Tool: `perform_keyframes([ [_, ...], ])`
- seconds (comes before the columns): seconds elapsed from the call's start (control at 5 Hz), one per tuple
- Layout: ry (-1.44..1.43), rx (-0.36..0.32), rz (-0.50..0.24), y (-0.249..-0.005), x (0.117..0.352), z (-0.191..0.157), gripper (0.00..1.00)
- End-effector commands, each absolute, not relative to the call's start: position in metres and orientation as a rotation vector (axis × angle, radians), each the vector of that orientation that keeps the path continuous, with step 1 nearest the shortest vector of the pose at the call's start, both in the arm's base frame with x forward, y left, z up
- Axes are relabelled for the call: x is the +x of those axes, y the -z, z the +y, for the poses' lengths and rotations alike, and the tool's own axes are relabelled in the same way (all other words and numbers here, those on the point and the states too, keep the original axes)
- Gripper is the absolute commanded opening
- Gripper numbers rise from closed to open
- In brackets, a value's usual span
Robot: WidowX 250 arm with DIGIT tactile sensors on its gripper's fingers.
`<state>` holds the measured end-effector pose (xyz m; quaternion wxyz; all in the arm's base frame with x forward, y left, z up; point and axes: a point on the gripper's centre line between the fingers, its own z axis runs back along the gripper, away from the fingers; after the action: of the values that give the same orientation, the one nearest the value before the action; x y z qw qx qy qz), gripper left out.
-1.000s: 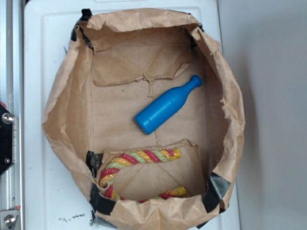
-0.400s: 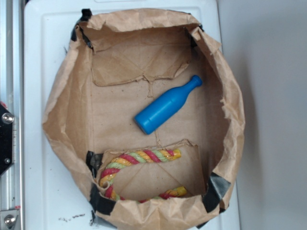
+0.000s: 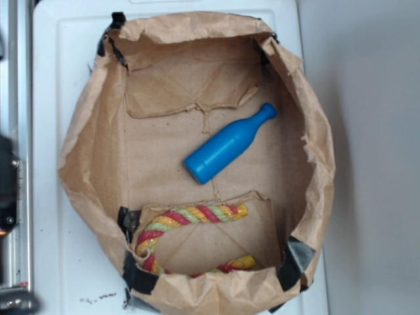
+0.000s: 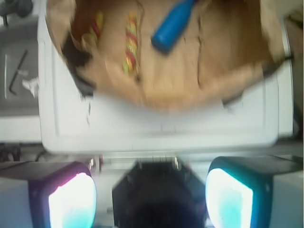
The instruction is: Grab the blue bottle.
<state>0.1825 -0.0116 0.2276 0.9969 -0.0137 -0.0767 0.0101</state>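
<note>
The blue bottle (image 3: 227,144) lies on its side in the middle of a rolled-down brown paper bag (image 3: 88,164), neck pointing up and to the right. In the blurred wrist view the blue bottle (image 4: 172,26) shows at the top, inside the bag (image 4: 209,80). My gripper (image 4: 151,199) is open, its two glowing fingertips (image 4: 71,202) far apart at the bottom of that view, well outside the bag and short of the bottle. Nothing sits between them. In the exterior view only a dark blurred part of the arm (image 3: 6,184) shows at the left edge.
A red, yellow and green rope toy (image 3: 190,220) lies in the bag's lower part, partly hidden by the bag's rim. The bag rests on a white plastic lid (image 3: 52,79). A metal rail (image 3: 16,98) runs along the left edge. Black tape (image 3: 298,259) holds the bag's corners.
The dark arm part at the left edge of the exterior view has shifted and become blurred. The bottle, rope and bag have not moved.
</note>
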Motion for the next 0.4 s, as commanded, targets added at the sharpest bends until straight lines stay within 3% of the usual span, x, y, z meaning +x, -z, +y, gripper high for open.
perform_keyframes([
  [0.0, 0.021, -0.022, -0.241, -0.210, 0.262, 0.018, 1.00],
  [0.2, 0.032, -0.063, -0.291, -0.190, 0.221, 0.014, 1.00],
])
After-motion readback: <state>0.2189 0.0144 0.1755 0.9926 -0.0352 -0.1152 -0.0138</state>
